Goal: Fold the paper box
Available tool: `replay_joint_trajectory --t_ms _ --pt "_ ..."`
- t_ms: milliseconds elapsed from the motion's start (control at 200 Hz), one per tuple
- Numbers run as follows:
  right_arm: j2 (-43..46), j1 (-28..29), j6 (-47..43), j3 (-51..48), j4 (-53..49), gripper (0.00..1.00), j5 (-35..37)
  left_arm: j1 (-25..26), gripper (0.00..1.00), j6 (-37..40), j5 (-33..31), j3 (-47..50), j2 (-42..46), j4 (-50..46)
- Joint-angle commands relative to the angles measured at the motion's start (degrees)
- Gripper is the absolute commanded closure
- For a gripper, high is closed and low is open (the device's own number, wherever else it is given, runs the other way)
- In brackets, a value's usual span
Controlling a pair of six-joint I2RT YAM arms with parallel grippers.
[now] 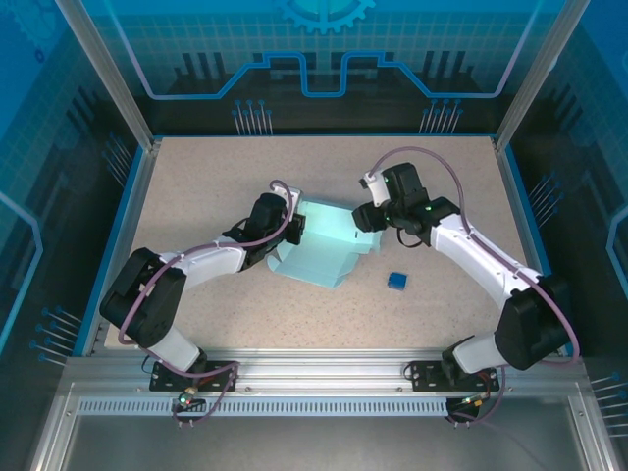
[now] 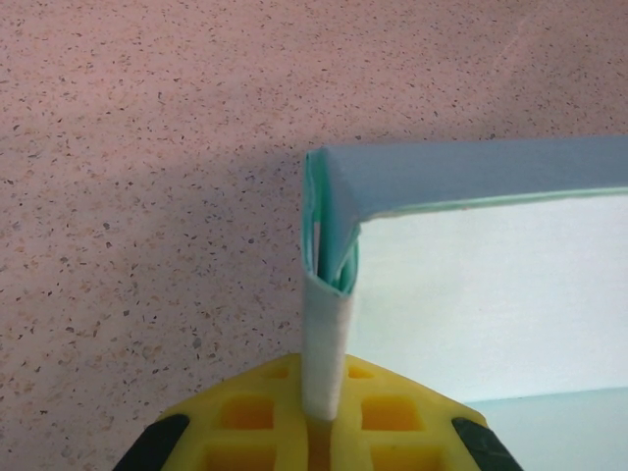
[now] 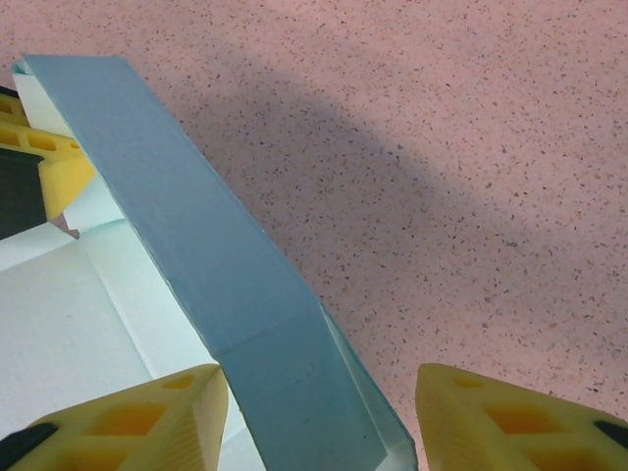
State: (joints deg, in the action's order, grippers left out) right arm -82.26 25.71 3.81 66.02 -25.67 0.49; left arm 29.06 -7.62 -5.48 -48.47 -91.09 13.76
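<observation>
The paper box (image 1: pixel 324 253), pale aqua card with its walls partly raised, lies mid-table. My left gripper (image 1: pixel 292 229) is at its left end, shut on a doubled-over wall of the paper box (image 2: pixel 491 294); the card strip rises from between the yellow jaws of my left gripper (image 2: pixel 324 397). My right gripper (image 1: pixel 367 218) is at the box's far right corner, open. In the right wrist view the darker outer wall of the paper box (image 3: pixel 196 245) runs between the spread jaws of my right gripper (image 3: pixel 319 417), close to the left finger (image 3: pixel 137 417) and apart from the right one.
A tiny dark blue cube (image 1: pixel 396 282) sits on the speckled tabletop (image 1: pixel 216 186) to the right of the box, in front of the right forearm. Metal frame posts and blue panels ring the table. The left gripper's yellow finger (image 3: pixel 54 167) shows in the right wrist view.
</observation>
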Motion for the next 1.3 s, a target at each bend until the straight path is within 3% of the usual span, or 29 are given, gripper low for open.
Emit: replay_joint_trajectory --t_ms 0,340,685,1181,1296 --pt "-1.0 0.7 -0.6 1.0 -1.3 0.48 -1.0 0.6 1.0 -0.5 -0.5 0.0 1.7 -0.8" --pt "-2.7 4.9 0.5 3.2 -5.1 0.61 4.2 1.1 1.0 -0.3 -4.2 -1.5 0.8 -3.8" --pt "-6.1 7.3 7.1 3.6 -5.5 0.63 9.4 1.3 1.0 -2.1 -5.6 -2.3 0.8 -5.0" --pt "-9.8 8.7 19.8 3.9 4.9 0.7 -3.5 2.0 1.0 -2.6 -7.6 -2.5 0.6 -5.2" --pt "-9.1 8.7 19.3 4.5 3.7 0.7 -1.6 2.0 1.0 -2.8 -8.3 -2.5 1.0 -5.7"
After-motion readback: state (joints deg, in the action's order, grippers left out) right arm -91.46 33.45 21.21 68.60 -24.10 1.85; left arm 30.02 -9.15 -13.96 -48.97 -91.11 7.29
